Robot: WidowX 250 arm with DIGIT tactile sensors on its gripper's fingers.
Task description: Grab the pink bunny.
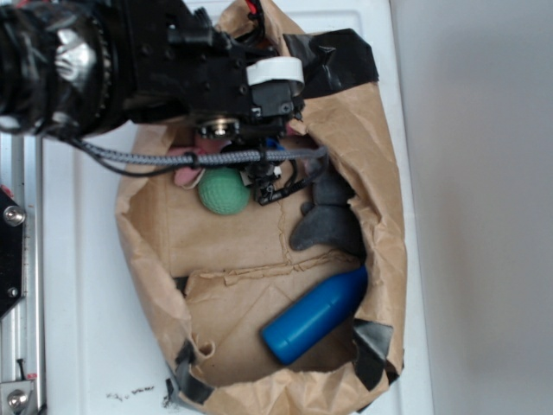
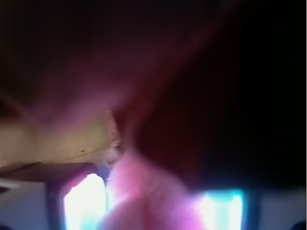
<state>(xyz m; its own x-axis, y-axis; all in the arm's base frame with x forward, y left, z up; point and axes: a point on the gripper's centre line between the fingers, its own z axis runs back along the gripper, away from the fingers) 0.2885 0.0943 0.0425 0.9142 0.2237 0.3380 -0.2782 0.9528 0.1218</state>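
The pink bunny (image 1: 184,177) shows only as a scrap of pink plush at the far end of the brown paper bag (image 1: 384,216), mostly hidden under the black arm. My gripper (image 1: 263,186) reaches down into the bag beside the green ball (image 1: 224,190). In the wrist view, blurred pink fur of the bunny (image 2: 144,191) fills the gap between my two bright fingers (image 2: 86,201), touching both. My gripper (image 2: 153,206) looks shut on it.
A grey plush animal (image 1: 327,220) lies at the bag's right wall. A blue bottle (image 1: 315,313) lies at the near end. Black tape patches (image 1: 341,56) mark the bag's rim. The bag sits on a white surface (image 1: 78,285).
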